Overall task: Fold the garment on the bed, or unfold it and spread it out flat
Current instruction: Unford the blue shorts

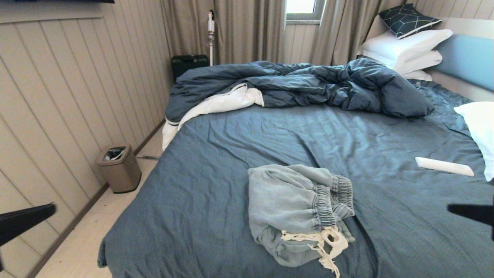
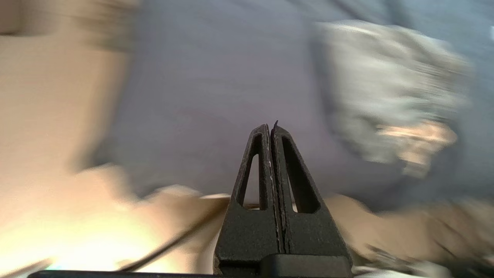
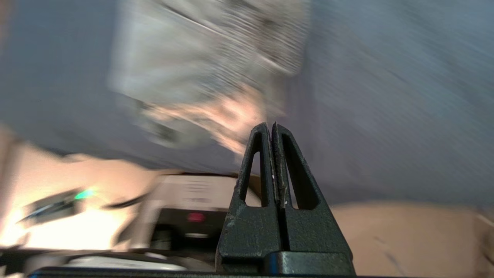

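Observation:
The pale blue shorts (image 1: 293, 208) lie bunched on the near middle of the bed (image 1: 216, 162), with the gathered waistband to the right and the white frayed drawstring (image 1: 328, 243) trailing toward the front edge. My left gripper (image 1: 48, 210) pokes in at the far left, off the bed's side, shut and empty (image 2: 270, 129); the shorts (image 2: 389, 92) show as a blur ahead of it. My right gripper (image 1: 453, 209) enters at the far right over the sheet, also shut on nothing (image 3: 270, 127), with the shorts (image 3: 208, 65) blurred beyond it.
A rumpled dark blue duvet (image 1: 308, 87) with white lining fills the far side. White pillows (image 1: 405, 50) stack at the headboard (image 1: 469, 58), another pillow (image 1: 482, 127) at the right. A white flat object (image 1: 444, 166) lies right of the shorts. A bin (image 1: 119, 168) stands on the floor.

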{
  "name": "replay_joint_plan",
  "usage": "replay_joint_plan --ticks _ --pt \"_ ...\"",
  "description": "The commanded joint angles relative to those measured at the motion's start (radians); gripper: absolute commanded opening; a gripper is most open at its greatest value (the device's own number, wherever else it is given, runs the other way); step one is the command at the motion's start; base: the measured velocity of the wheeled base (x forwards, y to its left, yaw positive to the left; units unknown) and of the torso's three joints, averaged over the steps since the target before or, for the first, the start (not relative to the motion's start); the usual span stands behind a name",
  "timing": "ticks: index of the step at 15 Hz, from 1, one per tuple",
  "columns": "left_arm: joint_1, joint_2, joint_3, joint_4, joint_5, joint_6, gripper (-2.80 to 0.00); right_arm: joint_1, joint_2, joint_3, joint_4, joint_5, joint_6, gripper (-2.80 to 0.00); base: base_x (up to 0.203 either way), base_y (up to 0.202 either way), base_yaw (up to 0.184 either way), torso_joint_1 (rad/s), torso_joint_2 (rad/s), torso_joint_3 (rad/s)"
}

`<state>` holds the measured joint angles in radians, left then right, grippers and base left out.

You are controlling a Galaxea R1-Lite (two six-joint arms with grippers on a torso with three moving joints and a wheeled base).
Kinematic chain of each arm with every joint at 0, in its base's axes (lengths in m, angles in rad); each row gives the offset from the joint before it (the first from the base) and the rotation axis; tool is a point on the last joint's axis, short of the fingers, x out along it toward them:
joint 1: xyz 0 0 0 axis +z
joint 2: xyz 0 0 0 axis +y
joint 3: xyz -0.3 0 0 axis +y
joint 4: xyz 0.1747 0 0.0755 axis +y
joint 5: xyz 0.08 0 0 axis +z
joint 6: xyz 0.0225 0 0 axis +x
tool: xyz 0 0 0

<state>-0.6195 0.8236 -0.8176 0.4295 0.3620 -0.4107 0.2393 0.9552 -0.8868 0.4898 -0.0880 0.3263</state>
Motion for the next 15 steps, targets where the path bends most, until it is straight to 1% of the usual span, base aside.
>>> replay_joint_plan --ticks 1,2,3,4,6,7,8,9,10,11,12,13,14,15 --pt "0.059 -0.239 -0.009 0.205 0.126 0.005 -2.80 -0.039 -0.265 0.112 0.031 -0.048 -0.013 -2.80 0.000 0.000 0.000 0.000 0.00 0.000" --pt "0.136 -0.279 -0.009 0.272 0.153 0.009 -2.80 -0.052 -0.356 0.148 0.068 -0.070 -0.020 -2.80 0.000 0.000 0.000 0.000 0.00 0.000" --pt "0.212 -0.302 0.000 0.310 0.165 0.011 -2.80 -0.070 -0.435 0.172 0.115 -0.085 -0.025 -2.80 0.000 0.000 0.000 0.000 0.00 0.000" --pt "0.279 -0.338 0.018 0.335 0.162 0.013 -2.80 -0.104 -0.508 0.197 0.163 -0.098 -0.029 -2.80 0.000 0.000 0.000 0.000 0.00 0.000" --pt "0.355 -0.433 0.076 0.360 0.112 0.021 -2.80 -0.183 -0.634 0.264 0.207 -0.111 -0.044 -2.80 0.000 0.000 0.000 0.000 0.00 0.000" --pt "0.398 -0.480 0.122 0.361 0.092 0.042 -2.80 -0.205 -0.706 0.301 0.215 -0.110 -0.066 -2.80 0.000 0.000 0.000 0.000 0.00 0.000" --pt "0.445 -0.517 0.156 0.359 0.079 0.090 -2.80 -0.216 -0.772 0.338 0.212 -0.106 -0.093 -2.80 0.000 0.000 0.000 0.000 0.00 0.000" --pt "0.494 -0.542 0.197 0.354 0.063 0.128 -2.80 -0.224 -0.831 0.388 0.189 -0.100 -0.128 -2.80 0.000 0.000 0.000 0.000 0.00 0.000" --pt "0.541 -0.551 0.218 0.333 0.049 0.146 -2.80 -0.229 -0.893 0.445 0.148 -0.094 -0.167 -2.80 0.000 0.000 0.000 0.000 0.00 0.000" --pt "0.569 -0.588 0.231 0.303 0.014 0.169 -2.80 -0.231 -0.937 0.516 0.098 -0.090 -0.205 -2.80 0.000 0.000 0.000 0.000 0.00 0.000" --pt "0.589 -0.654 0.252 0.283 -0.068 0.227 -2.80 -0.233 -0.950 0.582 0.026 -0.086 -0.228 -2.80 0.000 0.000 0.000 0.000 0.00 0.000" --pt "0.598 -0.731 0.285 0.271 -0.128 0.291 -2.80 -0.234 -0.952 0.639 -0.055 -0.081 -0.239 -2.80 0.000 0.000 0.000 0.000 0.00 0.000" --pt "0.605 -0.794 0.348 0.250 -0.168 0.356 -2.80 -0.234 -0.954 0.698 -0.131 -0.064 -0.248 -2.80 0.000 0.000 0.000 0.000 0.00 0.000" --pt "0.610 -0.821 0.422 0.197 -0.188 0.391 -2.80 -0.234 -0.955 0.752 -0.195 -0.032 -0.251 -2.80 0.000 0.000 0.000 0.000 0.00 0.000"
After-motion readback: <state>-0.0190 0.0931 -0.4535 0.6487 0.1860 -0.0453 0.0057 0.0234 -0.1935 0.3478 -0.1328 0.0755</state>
